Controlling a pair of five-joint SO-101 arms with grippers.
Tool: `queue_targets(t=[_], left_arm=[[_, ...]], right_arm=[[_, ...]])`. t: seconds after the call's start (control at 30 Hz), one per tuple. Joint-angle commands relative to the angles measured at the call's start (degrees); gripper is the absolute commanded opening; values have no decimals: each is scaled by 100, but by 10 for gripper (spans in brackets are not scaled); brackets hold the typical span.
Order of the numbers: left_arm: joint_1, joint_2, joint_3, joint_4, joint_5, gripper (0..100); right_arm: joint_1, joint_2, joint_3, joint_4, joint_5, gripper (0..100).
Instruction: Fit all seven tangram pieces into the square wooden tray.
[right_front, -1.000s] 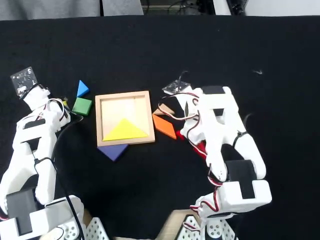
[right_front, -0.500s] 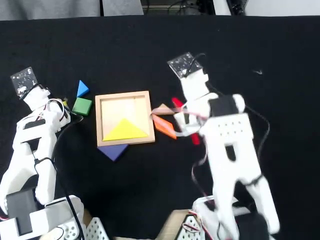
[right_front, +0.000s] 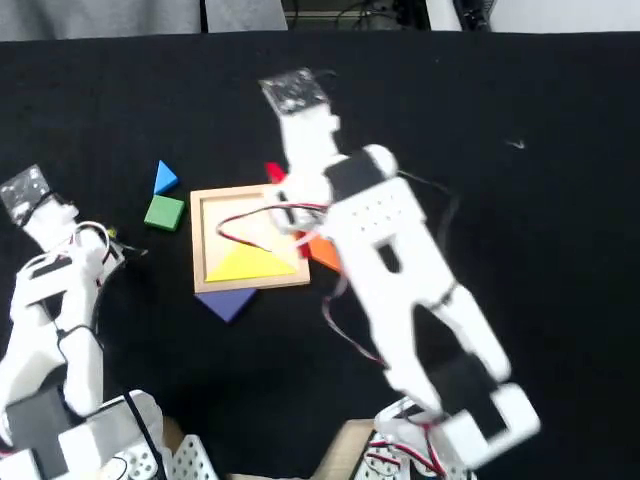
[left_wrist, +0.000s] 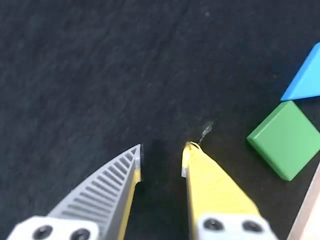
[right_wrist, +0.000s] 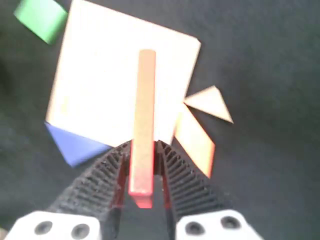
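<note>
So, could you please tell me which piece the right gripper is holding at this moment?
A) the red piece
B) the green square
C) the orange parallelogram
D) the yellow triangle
A: in the right wrist view the right gripper is clamped on the red piece, held edge-on above the wooden tray, while the green square, the yellow triangle and the orange parallelogram lie ungripped.
</note>
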Motion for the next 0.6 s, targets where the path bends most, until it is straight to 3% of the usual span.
queue_targets(t=[0.0,0.27,0.57], left_arm=[[-277,-659,356,-360,413,145],[-409,-844,514,-615,440,145],[-382,-782,453,-615,422,145]], right_arm=[[-615,998,-1200,-114,-888,15],[-976,3231,-2932,-448,-2048,12],[-1266,4374,-4057,-440,-2180,12]])
